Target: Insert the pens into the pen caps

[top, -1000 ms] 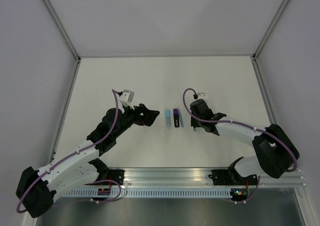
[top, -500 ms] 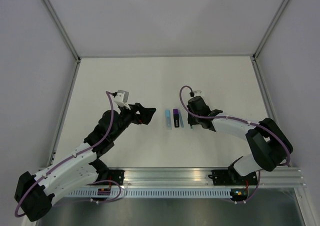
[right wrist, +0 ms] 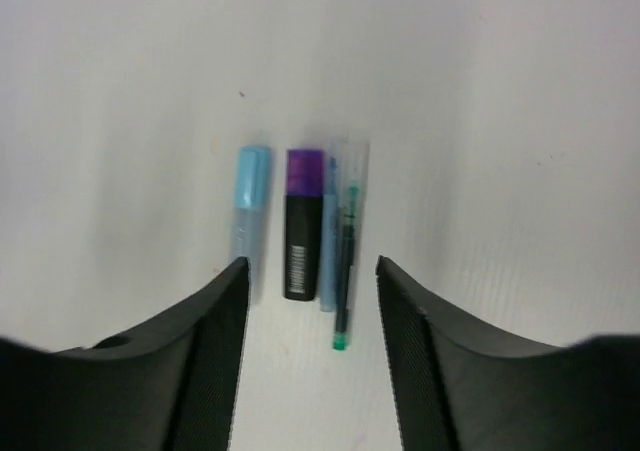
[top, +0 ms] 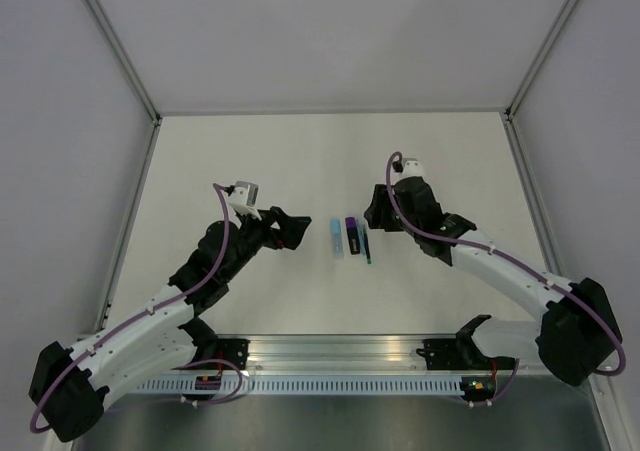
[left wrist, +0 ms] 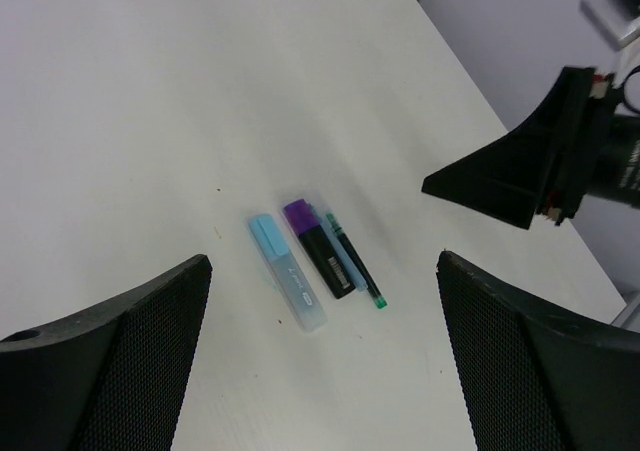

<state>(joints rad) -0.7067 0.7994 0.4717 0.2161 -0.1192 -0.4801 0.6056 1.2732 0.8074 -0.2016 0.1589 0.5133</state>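
Right tool [right wrist: 310, 268], released, hovers near the thin green pen [right wrist: 345, 291]: light, stiff, likely slippery; best pinched mid-barrel.

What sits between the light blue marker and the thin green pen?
Next to the light blue marker lies the black-and-purple marker, then a slim bluish tube beside the thin green pen; clearest in the right wrist view.

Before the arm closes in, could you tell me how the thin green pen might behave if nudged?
The green pen looks slim and round, so it would probably roll if nudged. It lies flat, packed close to the purple marker, so pinching it alone may be fiddly. Being thin, it is likely light.
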